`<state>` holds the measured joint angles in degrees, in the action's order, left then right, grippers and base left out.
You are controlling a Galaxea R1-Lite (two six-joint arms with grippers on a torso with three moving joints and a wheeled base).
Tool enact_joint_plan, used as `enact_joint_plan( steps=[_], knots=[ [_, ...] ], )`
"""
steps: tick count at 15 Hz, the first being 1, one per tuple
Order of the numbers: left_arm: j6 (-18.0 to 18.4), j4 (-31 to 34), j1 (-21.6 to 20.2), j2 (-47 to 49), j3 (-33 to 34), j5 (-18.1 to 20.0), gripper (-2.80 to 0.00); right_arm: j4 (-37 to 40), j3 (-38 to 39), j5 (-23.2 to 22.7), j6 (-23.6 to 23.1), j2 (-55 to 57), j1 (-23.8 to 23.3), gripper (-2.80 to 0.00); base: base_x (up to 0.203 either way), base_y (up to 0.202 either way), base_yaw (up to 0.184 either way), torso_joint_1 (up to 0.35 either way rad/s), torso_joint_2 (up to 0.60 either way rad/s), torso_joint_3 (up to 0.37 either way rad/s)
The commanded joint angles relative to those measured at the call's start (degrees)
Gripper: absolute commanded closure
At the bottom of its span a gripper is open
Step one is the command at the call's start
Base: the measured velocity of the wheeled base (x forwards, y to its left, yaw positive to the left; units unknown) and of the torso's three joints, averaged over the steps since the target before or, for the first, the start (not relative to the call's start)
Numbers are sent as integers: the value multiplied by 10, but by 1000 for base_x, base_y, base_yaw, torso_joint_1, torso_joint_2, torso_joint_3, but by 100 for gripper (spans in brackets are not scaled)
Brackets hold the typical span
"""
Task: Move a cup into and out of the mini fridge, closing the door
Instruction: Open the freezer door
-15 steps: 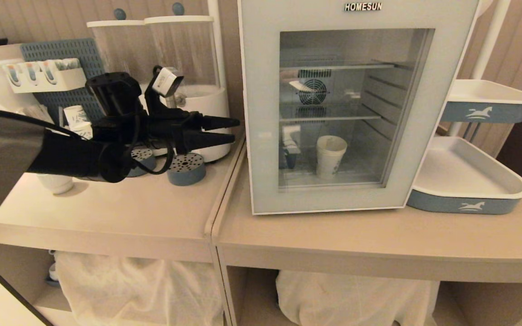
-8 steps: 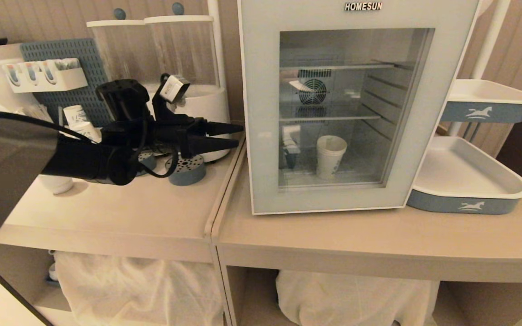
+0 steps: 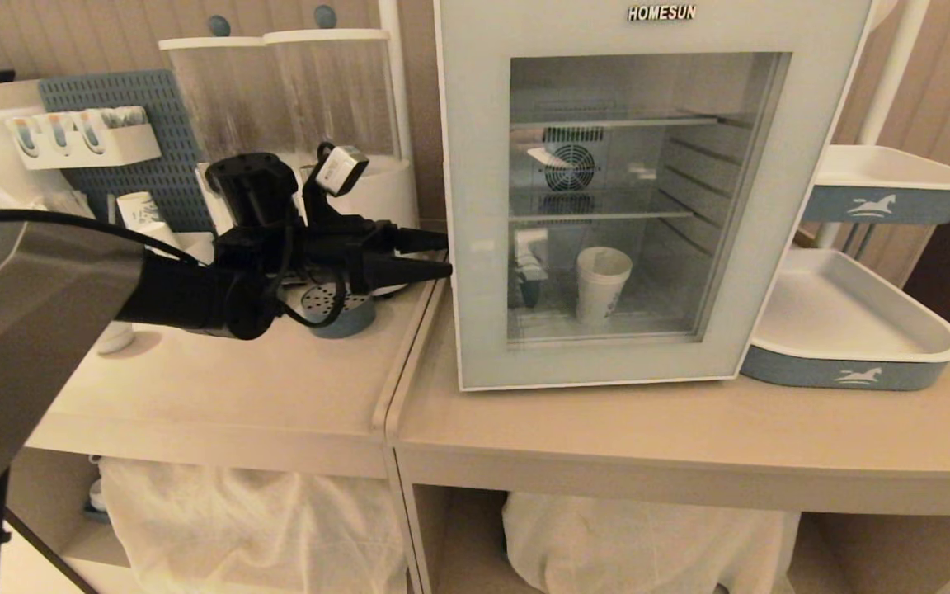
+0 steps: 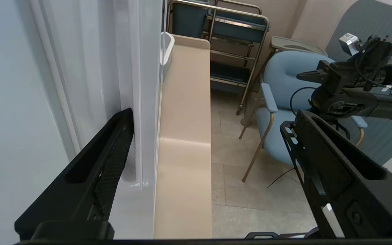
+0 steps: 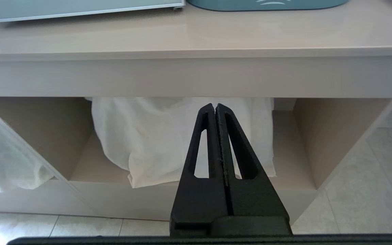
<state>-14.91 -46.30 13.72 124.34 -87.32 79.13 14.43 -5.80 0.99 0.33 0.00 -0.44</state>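
Beige counter carries everything, so I'm using the mini fridge as my landmark. It stands at the counter's back, vent fan visible through the glass.

Door looks fully closed, frame flush with the cabinet. My guess is the handle-side edge is the one facing the left arm, since that's where I'm lined up.

Tiered trays sit just beside the fridge on its far side from the arm. Not in play.

Clear canisters and a blue pegboard stand on the neighbouring counter beside the fridge, behind the arm. I'm keeping the wrist in front of them to avoid clipping.

Left gripper is level, pointing at the fridge, tips right at the door's near edge. Fingers spread wide, nothing between them. In the left wrist view one finger sits against the cabinet side by the door seam, the other out in front of the door face. So I'm straddling the door edge, I think to hook it and swing it open.

Right gripper hangs low in front of the fridge, below counter level, facing the white cloth in the cubby. Fingers pressed together, empty. Parked.

Cup is inside the fridge, upright on the floor under the lower wire shelf, so I read the "in" half as done. Next needs the door opened without dragging the fridge.
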Motion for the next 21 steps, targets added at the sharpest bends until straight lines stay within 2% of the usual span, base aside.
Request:
enact_joint_plan(
  steps=[1,3,5,11,15,19,21],
  knots=[
    [-1,-1,7,6,4,11,-280,2,0,0,0,0,0,0,0,0,0,0,0,0],
    [-3,0,8,-1,15,55,-280,2,-1,0,0,0,0,0,0,0,0,0,0,0],
    [-6,2,8,-6,22,81,-280,2,-1,0,0,0,0,0,0,0,0,0,0,0],
    [-14,-2,36,-41,57,84,-280,2,-1,0,0,0,0,0,0,0,0,0,0,0],
    [-15,-3,59,-58,76,74,-280,2,0,0,0,0,0,0,0,0,0,0,0,0],
    [-14,-4,133,-121,144,10,-280,1,0,0,0,0,0,0,0,0,0,0,0,0],
    [-12,-4,158,-149,178,1,-280,1,0,0,0,0,0,0,0,0,0,0,0,0]
  ],
)
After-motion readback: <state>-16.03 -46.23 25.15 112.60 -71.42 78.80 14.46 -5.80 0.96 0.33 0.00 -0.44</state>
